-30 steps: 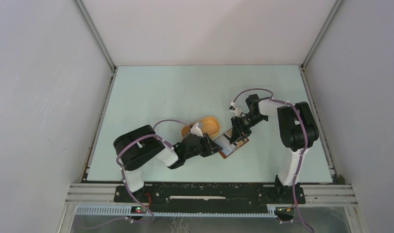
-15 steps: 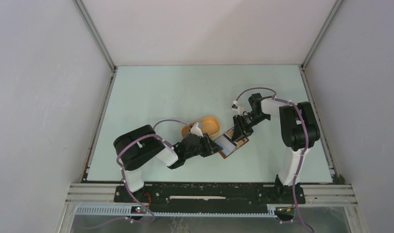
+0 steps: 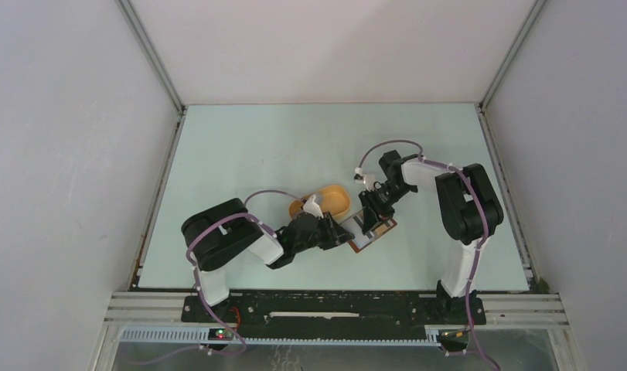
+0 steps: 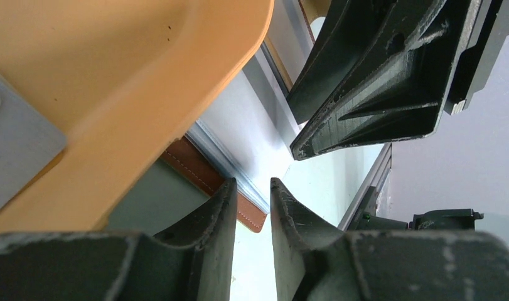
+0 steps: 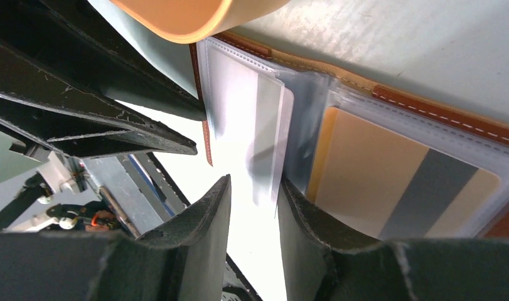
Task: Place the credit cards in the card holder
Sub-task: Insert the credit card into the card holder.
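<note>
Right gripper (image 5: 255,188): part open, at pale thin credit card (image 5: 268,144) against reddish-brown leather card holder (image 5: 427,108).
Left gripper (image 4: 253,188): narrow gap at holder's edge — grip unclear.

I see the pale green table (image 3: 248,147) carrying an orange tray (image 3: 335,199) and, just beside it, the open wallet (image 3: 378,230), apparently lying flat.

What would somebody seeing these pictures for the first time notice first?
The two arms meet mid-table: the left gripper and right gripper are both at the open brown card holder, beside an orange-yellow tray. In the right wrist view, a tan credit card with a grey stripe sits in a clear sleeve, and a pale card shows just beyond the right jaws.
</note>
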Robot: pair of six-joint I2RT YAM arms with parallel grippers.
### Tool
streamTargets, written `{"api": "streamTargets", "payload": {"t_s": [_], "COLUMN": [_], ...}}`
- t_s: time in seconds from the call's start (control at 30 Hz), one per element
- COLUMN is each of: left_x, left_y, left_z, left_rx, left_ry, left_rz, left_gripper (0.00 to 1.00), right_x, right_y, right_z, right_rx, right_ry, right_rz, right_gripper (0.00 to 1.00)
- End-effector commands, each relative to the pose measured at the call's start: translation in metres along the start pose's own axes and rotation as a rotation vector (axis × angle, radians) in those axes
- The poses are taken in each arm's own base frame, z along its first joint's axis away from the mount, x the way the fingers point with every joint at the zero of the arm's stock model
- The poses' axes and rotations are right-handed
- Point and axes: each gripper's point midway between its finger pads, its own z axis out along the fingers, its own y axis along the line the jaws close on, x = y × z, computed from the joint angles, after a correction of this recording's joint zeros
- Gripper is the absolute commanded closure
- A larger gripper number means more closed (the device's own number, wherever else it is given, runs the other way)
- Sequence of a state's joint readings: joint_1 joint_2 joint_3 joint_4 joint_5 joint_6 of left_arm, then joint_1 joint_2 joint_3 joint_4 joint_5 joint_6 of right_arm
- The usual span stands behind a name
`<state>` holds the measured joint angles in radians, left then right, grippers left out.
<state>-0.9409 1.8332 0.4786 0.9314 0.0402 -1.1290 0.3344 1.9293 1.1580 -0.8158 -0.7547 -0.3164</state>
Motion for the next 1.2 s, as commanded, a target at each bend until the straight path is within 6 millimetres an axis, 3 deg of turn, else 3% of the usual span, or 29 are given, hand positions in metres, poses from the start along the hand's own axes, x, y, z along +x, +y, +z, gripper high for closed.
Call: {"api": "streamTargets", "payload": {"t_s": [0.0,0.17,0.37,0.77,1.17], "left_x": [0.018,0.016,0.014,0.005,-0.025], "left_y": [0.046,0.045,0.046,0.033,0.017], "left_z": [-0.006,-0.009,-0.023,-0.053,-0.083], "left_rx": [-0.144,-0.139,-0.143,-0.098,-0.098], "left_ry": [0.065,0.057,0.045,0.018,-0.091], "left_rz": [-0.023,-0.012,0.027,0.166,0.357], "left_gripper": [0.69,0.69,0.65,0.55,0.46], "right_x": [-0.008,-0.011,-0.013,-0.024,-0.045], "right_y": [0.015,0.016,0.014,0.048,0.095], "right_z": [-0.006,-0.012,-0.036,-0.083,-0.161], "right_rx": [0.02,0.017,0.054,0.027,0.217], "right_ry": [-0.01,-0.02,-0.061,-0.227,-0.555], "right_rz": [-0.094,-0.11,-0.187,-0.366,-0.667], "right_gripper": [0.58,0.56,0.52,0.54,0.53]}}
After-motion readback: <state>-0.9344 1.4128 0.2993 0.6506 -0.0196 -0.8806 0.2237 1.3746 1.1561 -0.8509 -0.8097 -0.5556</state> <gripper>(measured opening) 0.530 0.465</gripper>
